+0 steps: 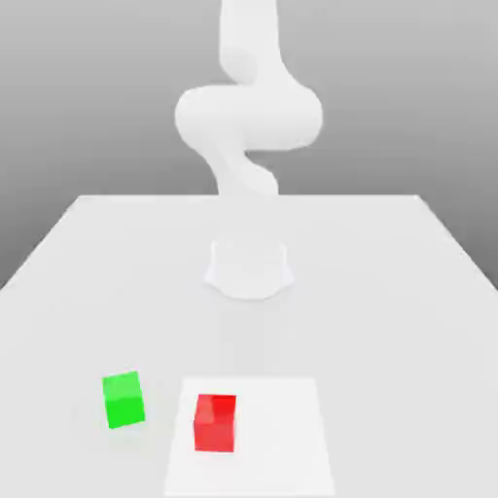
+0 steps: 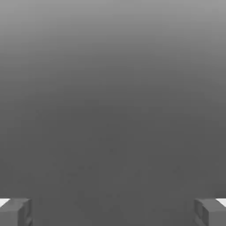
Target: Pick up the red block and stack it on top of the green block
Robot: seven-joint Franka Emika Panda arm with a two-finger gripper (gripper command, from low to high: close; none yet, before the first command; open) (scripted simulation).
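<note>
A red block [image 1: 215, 422] rests on a brighter white square patch [image 1: 282, 447] near the bottom of the exterior view. A short gap to the exterior view's left of it, the green block [image 1: 124, 399] sits on the table. The two blocks are apart, and nothing lies on top of either. The white arm [image 1: 248, 117] rises from its round base [image 1: 249, 268] at the table's middle and curls upward, well behind the blocks. In the hand view my gripper [image 2: 113, 212] is open, its two grey fingertips [image 2: 16, 212] far apart with nothing between them, facing a plain grey backdrop.
The pale grey table [image 1: 389, 292] stretches wide to both sides of the arm's base. Its front edge is out of view, and its side edges slant outward toward the front.
</note>
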